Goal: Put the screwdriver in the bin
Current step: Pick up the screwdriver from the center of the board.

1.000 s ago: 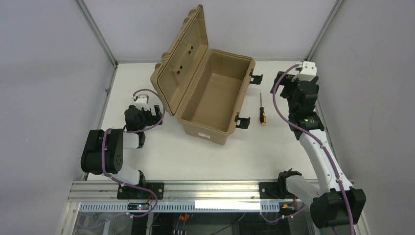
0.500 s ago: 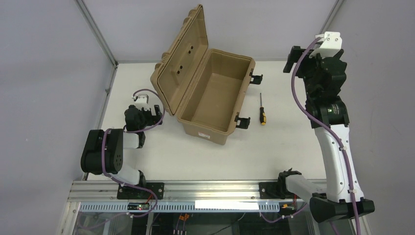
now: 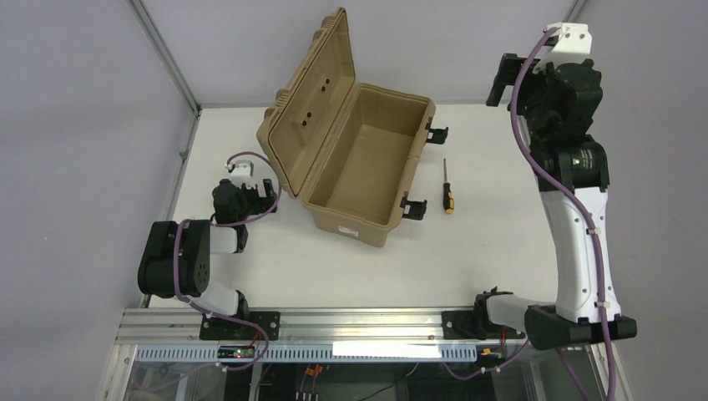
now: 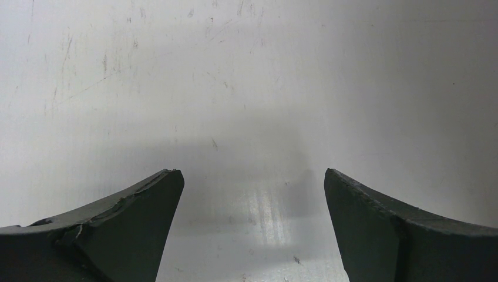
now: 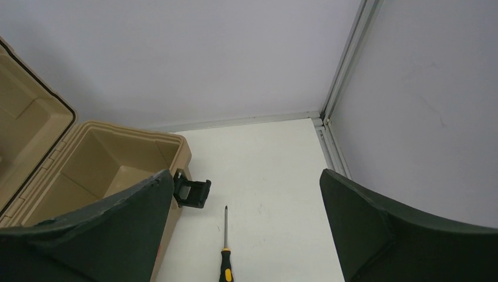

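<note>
Screwdriver [image 5: 225, 252] handle cut off; bin [image 5: 126, 154] partly behind right hand [image 5: 246, 176].

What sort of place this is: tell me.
Probably a robot lab test cell: white table inside plain grey panels, two arms bolted to an aluminium rail, a bin and screwdriver set out.

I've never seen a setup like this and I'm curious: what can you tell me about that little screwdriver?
The screwdriver is small, with a thin dark metal shaft and a yellow-orange and black handle. It lies flat on the white table, just to the right of the open bin and clear of it. Its tip points toward the far wall and its handle toward the arms. Only the table touches it.
</note>
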Available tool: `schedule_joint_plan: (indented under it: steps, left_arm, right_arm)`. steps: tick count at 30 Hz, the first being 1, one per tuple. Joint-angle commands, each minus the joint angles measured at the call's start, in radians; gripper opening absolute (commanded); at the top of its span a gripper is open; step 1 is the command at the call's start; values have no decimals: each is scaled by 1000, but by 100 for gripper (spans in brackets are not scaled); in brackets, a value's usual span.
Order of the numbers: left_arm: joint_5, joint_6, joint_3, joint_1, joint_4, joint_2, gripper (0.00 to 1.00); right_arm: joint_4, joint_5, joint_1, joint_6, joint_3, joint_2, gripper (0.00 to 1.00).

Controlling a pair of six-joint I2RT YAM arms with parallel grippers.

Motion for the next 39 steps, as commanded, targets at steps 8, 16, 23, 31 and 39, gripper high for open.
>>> schedule_joint_plan:
  steps: [8, 16, 23, 31, 39]
  left_arm:
    - [-1, -7, 2, -10, 17, -24, 99]
    - [-1, -7, 2, -9, 17, -24, 99]
    - [-1, -7, 2, -9, 16, -24, 99]
    - [-2, -7, 2, -9, 17, -24, 99]
    - [-2, -8, 2, -9, 17, -24, 99]
  right_arm:
    - [-189, 19, -5, 49, 98, 192, 99]
    - [-166, -64, -8, 125, -12, 288, 99]
    - [-128, -137, -10, 163, -122, 370, 99]
    - [-38, -154, -10, 201, -316, 450, 99]
    - [33, -157, -7, 227, -433, 534, 97]
